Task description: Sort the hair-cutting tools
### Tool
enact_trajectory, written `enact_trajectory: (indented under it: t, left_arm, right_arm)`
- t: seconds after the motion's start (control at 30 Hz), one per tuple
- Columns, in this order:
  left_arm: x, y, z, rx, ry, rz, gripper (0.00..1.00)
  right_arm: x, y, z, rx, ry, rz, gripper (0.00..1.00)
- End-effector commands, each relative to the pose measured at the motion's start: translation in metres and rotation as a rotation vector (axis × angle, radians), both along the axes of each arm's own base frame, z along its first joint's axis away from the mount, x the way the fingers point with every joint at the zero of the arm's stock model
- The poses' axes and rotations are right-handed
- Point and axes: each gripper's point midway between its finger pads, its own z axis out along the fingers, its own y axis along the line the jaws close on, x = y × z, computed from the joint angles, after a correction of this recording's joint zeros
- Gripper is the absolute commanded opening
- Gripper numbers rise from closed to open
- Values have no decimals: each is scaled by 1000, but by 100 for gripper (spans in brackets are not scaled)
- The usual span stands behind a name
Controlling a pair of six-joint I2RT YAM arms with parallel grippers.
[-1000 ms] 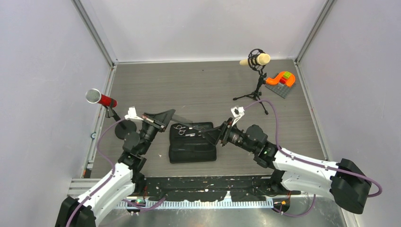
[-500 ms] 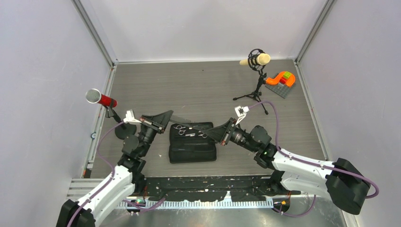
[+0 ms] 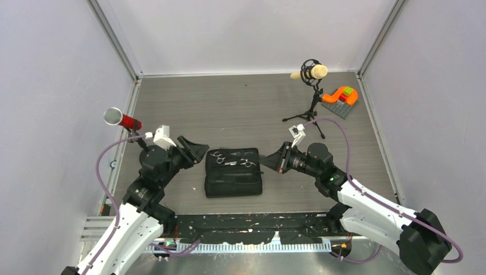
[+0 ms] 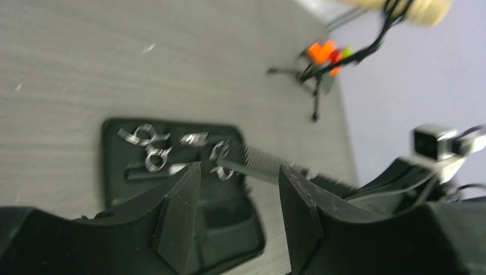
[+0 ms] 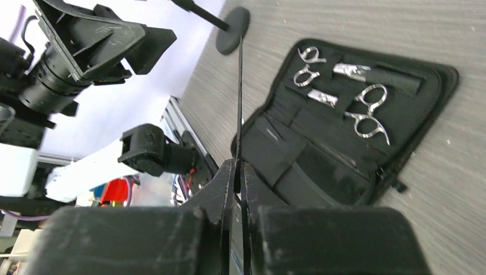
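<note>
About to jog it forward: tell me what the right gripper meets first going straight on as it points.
Probably the open black case, directly ahead; the right gripper, shut on a comb, points across it. Height is unclear: if it clears the case, the open left gripper beyond comes next.

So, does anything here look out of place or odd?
Yes: one black comb is not lying down. The right fingers pinch it by one end, so it juts out above the open case.

2 glossy silver metal scissors [image 5: 367, 114], matt black fabric case [image 5: 304, 154], matt grey wood-grain table [image 5: 372, 23], black plastic comb [image 4: 258, 162]
</note>
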Motion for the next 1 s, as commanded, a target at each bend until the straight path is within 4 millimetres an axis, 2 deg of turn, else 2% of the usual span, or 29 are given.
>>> enact_trajectory:
  t: [0.0,0.13,0.27,0.47,0.57,0.77,0.97]
  left_arm:
    - [-50,2,-86,310,329,-230,55]
    - [-75,-10,-111,329,447,-361,52]
    - [-90,-17,-123,338,496,-440,49]
    - [-110,-21,-148,358,606,-520,45]
    - [-113,-23,-159,362,657,-538,44]
    - [-114,-25,-174,378,740,-558,41]
    - [-112,-24,-174,388,738,-543,40]
  right_arm:
    - [-19,-12,-11,-124,80,76,5]
    - [-38,-22,-28,-170,174,106,5]
    - [-60,-35,-43,-234,263,136,5]
    - [-75,-64,-53,-365,308,117,5]
    - [-76,-71,-61,-396,326,111,5]
    - [-79,-72,-78,-418,378,130,5]
    - [-88,-71,-95,-441,439,188,5]
